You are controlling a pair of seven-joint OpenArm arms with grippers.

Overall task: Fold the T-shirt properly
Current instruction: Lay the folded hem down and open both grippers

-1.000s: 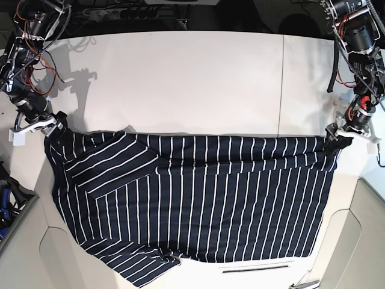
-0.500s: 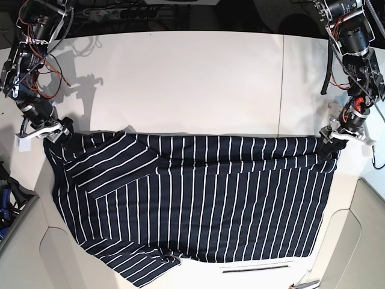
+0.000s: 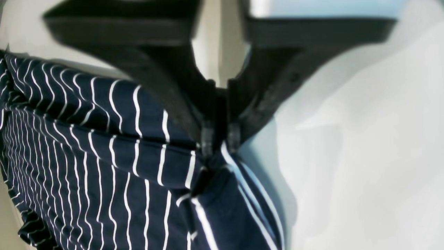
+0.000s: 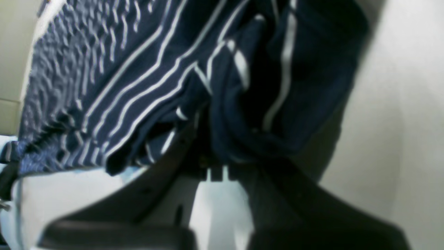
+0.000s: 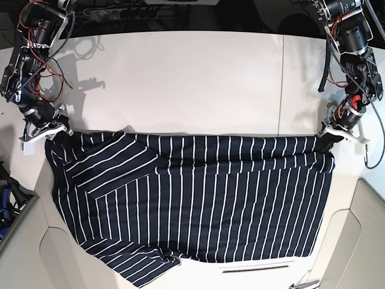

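So far only the opening stage looks done: the T-shirt lies spread across the near half of the white table, its lower part lying flat short of the front edge, with one sleeve lying diagonally over the body on the base view's left. The left gripper has its jaws pressed together on the top corner at that view's right, fabric bunched between the tips in its wrist view, and the right gripper likewise pinches a gathered corner of cloth at the opposite end, holding the top edge taut. By my judgement the far side with its sleeve is already folded over the body; the other sleeve and the later folds remain.
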